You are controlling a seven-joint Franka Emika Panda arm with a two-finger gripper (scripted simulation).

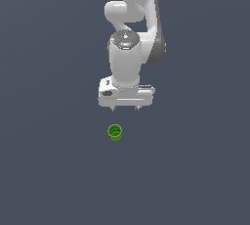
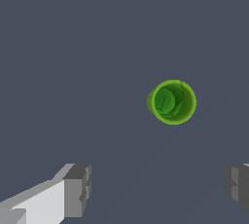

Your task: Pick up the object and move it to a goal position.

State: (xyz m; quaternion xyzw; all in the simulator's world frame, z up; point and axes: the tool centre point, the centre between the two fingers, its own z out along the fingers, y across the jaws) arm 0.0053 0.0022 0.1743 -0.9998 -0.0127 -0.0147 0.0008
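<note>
Green cup: a small bright green cup (image 1: 114,132), darker inside, was seen standing upright with its mouth up on the flat grey-blue floor (image 1: 49,170), just in front of the arm's hand in the exterior view.
Gripper: the white gripper (image 1: 125,108) was held above the floor with its fingers spread wide and nothing between them; in the wrist view the two grey fingertips (image 2: 78,189) were set far apart, wider than the cup (image 2: 171,102).
Gripper to cup: the two were kept apart, with no contact; the cup lay ahead of the gap between the fingers rather than inside it, and slightly off to the exterior view's left of the gripper's middle.
Done so far: nothing of the pick-up could be judged complete; the cup was not grasped and not lifted.
Left to do: the gripper was judged to need lining up over the cup, lowering around it, closing, lifting and carrying to the goal.
Goal position: no marker for it was shown in either view, so its place could not be told.
Surroundings: only the white arm (image 1: 134,4) and bare floor were visible.
Obstacles: nothing was seen standing between gripper and cup.
</note>
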